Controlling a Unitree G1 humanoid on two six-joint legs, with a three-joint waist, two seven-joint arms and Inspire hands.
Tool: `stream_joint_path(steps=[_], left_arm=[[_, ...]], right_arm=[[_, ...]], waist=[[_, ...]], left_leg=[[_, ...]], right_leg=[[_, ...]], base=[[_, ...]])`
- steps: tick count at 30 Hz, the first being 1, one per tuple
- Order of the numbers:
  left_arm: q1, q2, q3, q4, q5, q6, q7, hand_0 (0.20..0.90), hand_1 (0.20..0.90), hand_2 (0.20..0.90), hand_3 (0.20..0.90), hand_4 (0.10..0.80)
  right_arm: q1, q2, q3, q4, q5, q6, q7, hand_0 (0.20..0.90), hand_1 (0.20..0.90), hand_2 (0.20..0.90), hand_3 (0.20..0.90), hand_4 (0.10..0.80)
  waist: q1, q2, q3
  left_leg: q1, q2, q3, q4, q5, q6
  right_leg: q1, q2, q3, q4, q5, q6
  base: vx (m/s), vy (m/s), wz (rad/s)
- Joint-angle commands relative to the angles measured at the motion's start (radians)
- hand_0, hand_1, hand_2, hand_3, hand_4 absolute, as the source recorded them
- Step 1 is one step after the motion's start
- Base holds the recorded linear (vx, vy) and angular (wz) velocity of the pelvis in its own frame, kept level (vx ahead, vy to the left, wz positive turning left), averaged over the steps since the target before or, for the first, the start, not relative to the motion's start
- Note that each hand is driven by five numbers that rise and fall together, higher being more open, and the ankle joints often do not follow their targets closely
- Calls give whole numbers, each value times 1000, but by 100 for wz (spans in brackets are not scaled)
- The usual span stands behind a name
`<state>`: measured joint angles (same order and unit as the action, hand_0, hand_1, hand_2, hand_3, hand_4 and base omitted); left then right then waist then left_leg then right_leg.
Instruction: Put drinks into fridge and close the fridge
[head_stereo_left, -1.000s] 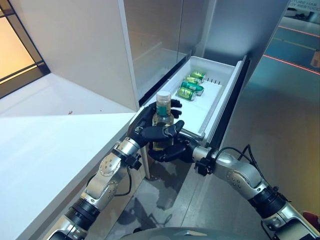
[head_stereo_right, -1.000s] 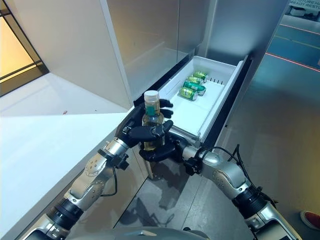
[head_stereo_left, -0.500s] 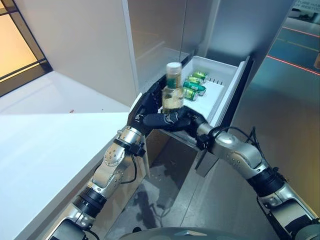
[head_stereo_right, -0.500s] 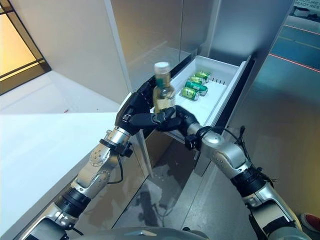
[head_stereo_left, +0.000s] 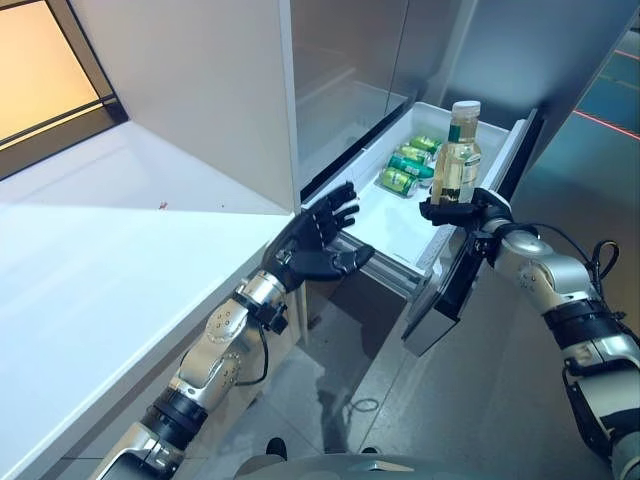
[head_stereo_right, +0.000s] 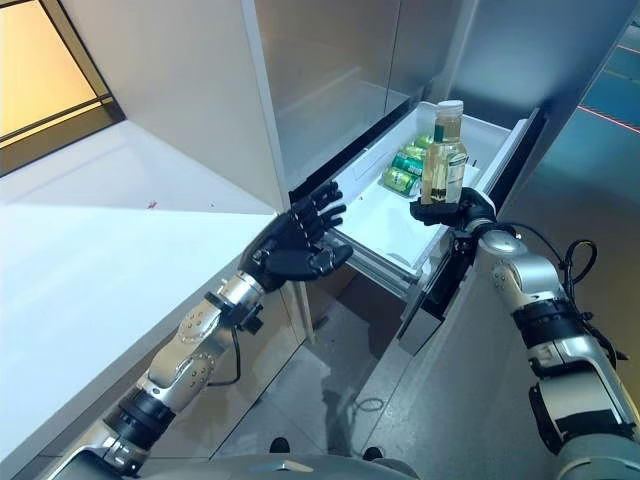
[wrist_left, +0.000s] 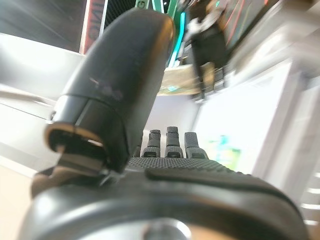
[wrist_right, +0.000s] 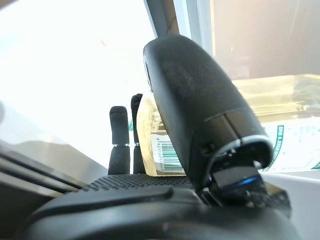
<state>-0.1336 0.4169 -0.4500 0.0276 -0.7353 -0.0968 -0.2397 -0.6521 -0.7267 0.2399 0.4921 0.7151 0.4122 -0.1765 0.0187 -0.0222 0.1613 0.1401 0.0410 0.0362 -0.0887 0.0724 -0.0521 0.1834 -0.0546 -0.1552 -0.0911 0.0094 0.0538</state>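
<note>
A clear bottle of pale yellow drink with a white cap stands upright in my right hand, which is shut on its base over the right edge of the open white fridge drawer. The same bottle fills the right wrist view behind the thumb. Several green cans lie in the back of the drawer. My left hand hovers open with spread fingers at the drawer's near left corner, holding nothing. The left wrist view shows straight fingers.
A white counter runs along the left. Grey cabinet panels rise behind it, and the fridge's closed doors stand above the drawer. The dark drawer front juts out to the right over grey floor.
The bottle passed from both hands to the right hand alone, which carried it right and farther back over the drawer. The left hand let go and opened. The camera shifted.
</note>
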Motion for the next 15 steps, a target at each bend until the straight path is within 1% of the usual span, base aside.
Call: stream_joint_path(steps=[1, 2, 4, 5, 8, 11, 12, 15], left_arm=[[22, 35, -55, -38, -85, 71, -108, 900, 900, 900, 900, 800], [39, 41, -66, -25, -81, 103, -120, 900, 900, 900, 900, 800], [78, 62, -87, 14, -61, 133, -140, 900, 900, 900, 900, 800], [107, 89, -102, 60, -32, 140, -167, 900, 900, 900, 900, 800], [121, 108, -105, 142, -6, 143, -187, 900, 900, 900, 900, 800], [123, 119, -97, 260, 50, 112, -195, 900, 900, 900, 900, 800], [125, 119, -90, 302, 75, 85, -196, 900, 900, 900, 900, 800], [126, 111, -64, 420, 130, 38, -190, 900, 900, 900, 900, 800]], right_arm=[[-259, -116, -72, 56, -47, -183, 33, 300, 300, 300, 200, 100], [-273, -125, -64, 92, -53, -185, 41, 300, 300, 300, 200, 100], [-298, -150, -46, 166, -66, -202, 57, 300, 300, 300, 200, 100], [-325, -174, -29, 226, -75, -222, 65, 300, 300, 300, 200, 100], [-365, -205, -4, 286, -90, -233, 72, 300, 300, 300, 200, 100], [-408, -231, 25, 352, -130, -223, 75, 300, 300, 300, 200, 100], [-414, -234, 26, 377, -161, -221, 78, 300, 300, 300, 200, 100], [-424, -253, 50, 440, -229, -175, 94, 300, 300, 300, 200, 100]], waist=[[58, -27, -64], [65, -25, -59], [84, -22, -47], [103, -19, -31], [121, -14, -8], [140, -9, 34], [146, -7, 52], [161, -4, 94]], left_leg=[[-3, -98, -21, 67, -141, 79], [-7, -98, -26, 70, -140, 78], [-20, -97, -36, 77, -135, 74], [-43, -97, -45, 88, -129, 71], [-87, -95, -57, 102, -119, 67], [-135, -94, -70, 112, -104, 64], [-149, -93, -74, 116, -100, 64], [-183, -89, -84, 123, -91, 63]], right_leg=[[-51, 56, -51, 152, -105, -37], [-51, 55, -59, 154, -107, -39], [-55, 51, -75, 160, -111, -40], [-68, 47, -88, 167, -114, -43], [-100, 42, -104, 178, -116, -48], [-136, 40, -119, 188, -113, -54], [-148, 40, -123, 192, -113, -56], [-178, 40, -132, 203, -112, -61]], base=[[87, -6, 20], [71, -5, 20], [46, -10, 26], [11, -15, 32], [-61, -24, 38], [-102, -43, 37], [-122, -49, 23], [-71, -45, 17]])
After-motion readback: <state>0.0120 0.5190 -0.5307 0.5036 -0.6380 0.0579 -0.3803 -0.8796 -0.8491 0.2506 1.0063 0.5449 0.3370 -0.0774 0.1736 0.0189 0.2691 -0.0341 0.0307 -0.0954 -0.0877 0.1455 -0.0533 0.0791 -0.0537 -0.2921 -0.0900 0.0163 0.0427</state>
